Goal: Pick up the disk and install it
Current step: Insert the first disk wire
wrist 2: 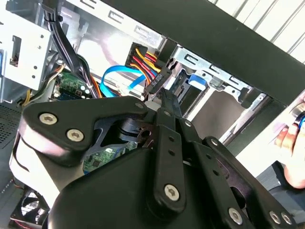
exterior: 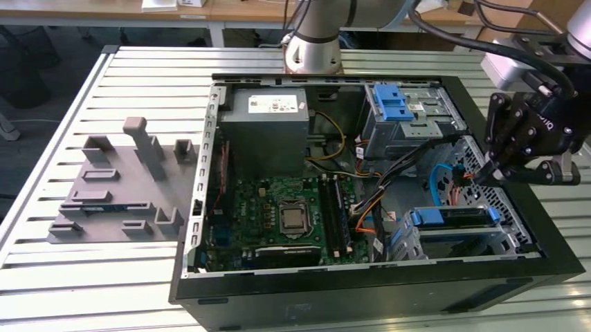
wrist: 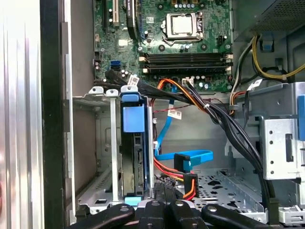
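The disk (exterior: pixel 450 217) sits in the lower drive cage at the front of the open computer case, on the exterior view's right, its blue rails showing. The first wrist view has the disk (wrist: pixel 133 157) edge-on between the cage walls. My gripper (exterior: pixel 480 178) hangs just above and behind that cage, fingers pointing down into the case. In the second wrist view my gripper (wrist 2: pixel 161 94) is shut, its tips right against a black power connector (wrist 2: pixel 158 78) with red and yellow wires. Whether the tips pinch the connector, I cannot tell. A blue rail of the disk (wrist 2: pixel 196 80) lies just beyond.
A looped blue data cable (wrist: pixel 186 160) and an orange-red wire bundle (wrist: pixel 188 183) lie beside the disk. A grey power supply (exterior: pixel 268 124), a silver cage with a blue latch (exterior: pixel 402 111) and the motherboard (exterior: pixel 286 207) share the case. A grey fixture (exterior: pixel 120 187) stands on the slatted table. A hand (wrist 2: pixel 291 138) is nearby.
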{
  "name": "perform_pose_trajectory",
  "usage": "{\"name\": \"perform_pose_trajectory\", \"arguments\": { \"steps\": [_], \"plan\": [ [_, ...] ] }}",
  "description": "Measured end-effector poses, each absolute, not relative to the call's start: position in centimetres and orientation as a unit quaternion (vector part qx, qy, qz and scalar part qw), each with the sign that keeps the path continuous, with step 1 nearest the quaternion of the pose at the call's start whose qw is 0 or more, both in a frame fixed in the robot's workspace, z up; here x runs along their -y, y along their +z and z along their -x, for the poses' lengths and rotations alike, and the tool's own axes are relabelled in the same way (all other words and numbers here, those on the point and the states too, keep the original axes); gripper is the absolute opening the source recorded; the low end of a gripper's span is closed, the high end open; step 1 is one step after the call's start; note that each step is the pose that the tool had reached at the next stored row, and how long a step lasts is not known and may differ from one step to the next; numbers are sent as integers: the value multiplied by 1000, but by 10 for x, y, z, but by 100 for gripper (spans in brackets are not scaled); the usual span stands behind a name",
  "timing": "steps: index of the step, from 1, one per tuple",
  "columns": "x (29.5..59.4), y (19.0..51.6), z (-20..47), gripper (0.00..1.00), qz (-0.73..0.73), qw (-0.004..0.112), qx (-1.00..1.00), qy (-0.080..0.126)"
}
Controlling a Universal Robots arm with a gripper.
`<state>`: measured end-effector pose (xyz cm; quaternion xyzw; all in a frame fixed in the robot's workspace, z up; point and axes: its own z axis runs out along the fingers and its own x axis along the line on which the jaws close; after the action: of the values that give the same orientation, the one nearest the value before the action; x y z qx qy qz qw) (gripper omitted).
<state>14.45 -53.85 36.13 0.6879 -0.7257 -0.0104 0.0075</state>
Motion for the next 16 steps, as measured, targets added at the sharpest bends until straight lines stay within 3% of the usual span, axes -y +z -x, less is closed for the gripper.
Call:
{"name": "perform_pose_trajectory", "arguments": {
  "steps": [12,16],
  "plan": [
    [533,365,-147,11,-679,8,734,-10],
    [530,365,-149,11,-678,15,735,-4]
  ]
}}
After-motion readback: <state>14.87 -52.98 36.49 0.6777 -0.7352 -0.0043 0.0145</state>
